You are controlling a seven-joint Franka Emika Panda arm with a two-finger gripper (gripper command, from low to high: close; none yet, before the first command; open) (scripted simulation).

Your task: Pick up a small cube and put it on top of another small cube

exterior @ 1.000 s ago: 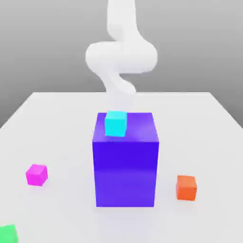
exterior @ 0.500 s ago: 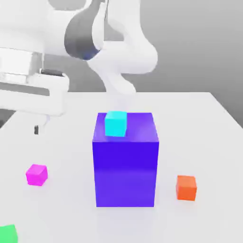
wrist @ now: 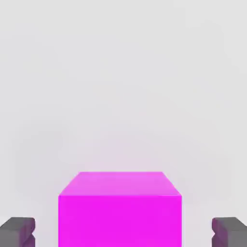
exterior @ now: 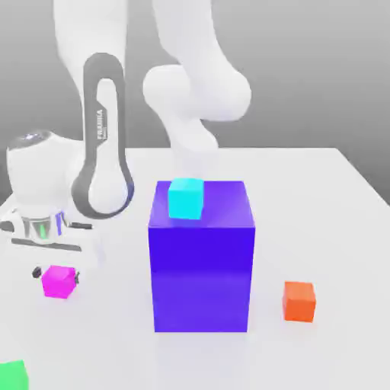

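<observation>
The small magenta cube point(exterior: 59, 282) rests on the white table at the exterior view's left. My gripper point(exterior: 56, 273) has come down over it, one dark fingertip on each side. In the hand view the magenta cube point(wrist: 119, 212) sits centred between the two grey fingertips point(wrist: 17, 232), with a clear gap on each side, so the gripper point(wrist: 123, 234) is open around the cube and not touching it. A cyan cube point(exterior: 186, 198) sits on top of the big blue-violet block point(exterior: 201, 266) in the middle.
An orange cube point(exterior: 299, 301) lies on the table point(exterior: 327, 198) at the exterior view's right of the block. A green cube point(exterior: 11, 375) pokes in at the near left corner. The white arm point(exterior: 103, 152) rises behind and left of the block.
The arm swung in from the exterior view's left and the hand dropped from well above the table to straddle the magenta cube. No cube has moved.
</observation>
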